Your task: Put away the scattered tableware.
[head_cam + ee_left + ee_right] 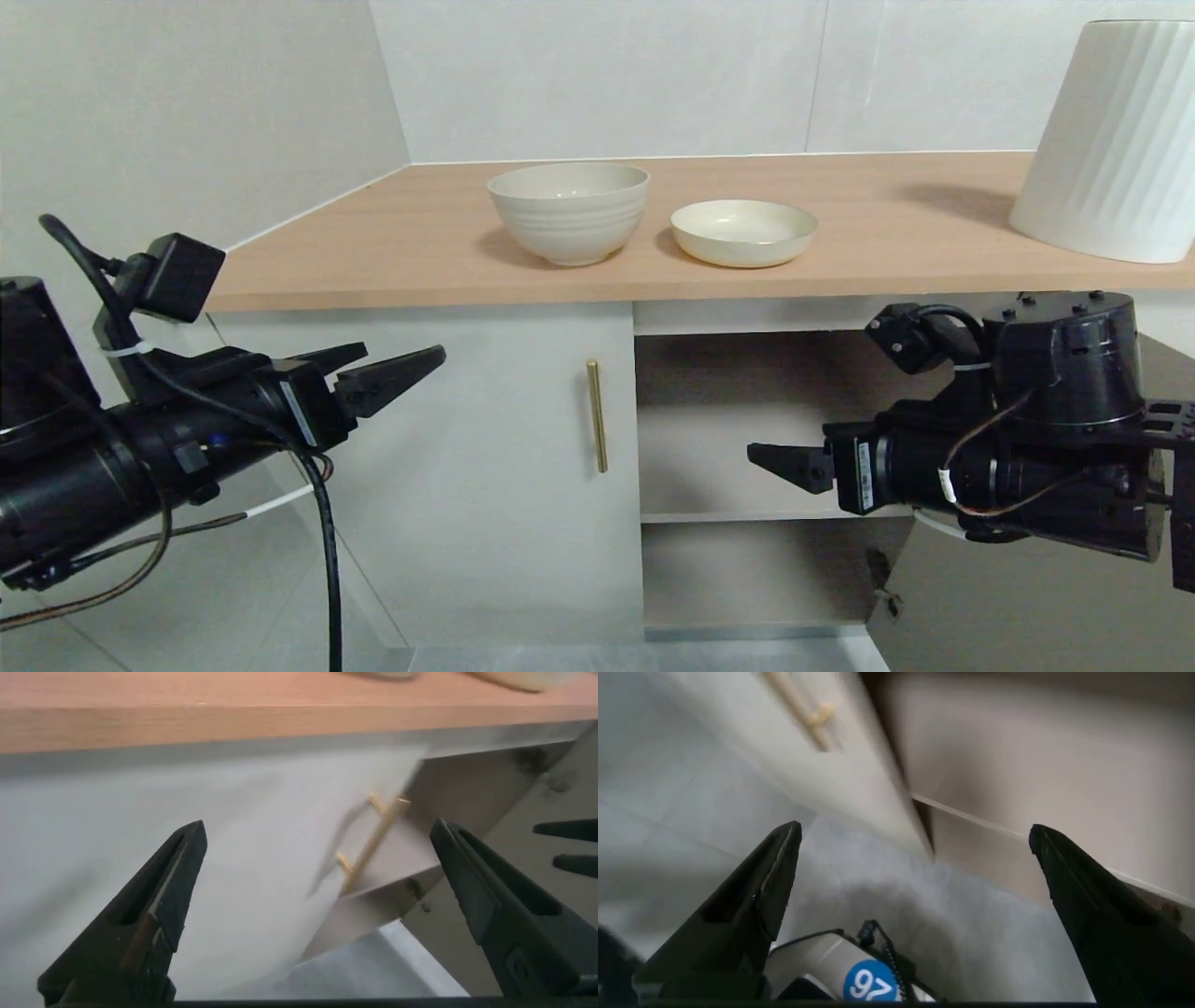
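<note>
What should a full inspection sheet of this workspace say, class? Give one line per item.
Surface: wooden countertop above a cabinet.
Job's things: deep bowl and shallow dish, upright, side by side, not touching.
Clutter: white ribbed shade at the counter's right end.
Tools: left tool open, in front of the shut cabinet door; right tool open, by the open compartment.
Cables: black cable hanging from the left arm.
Surroundings: brass handle, shelf, white wall.
</note>
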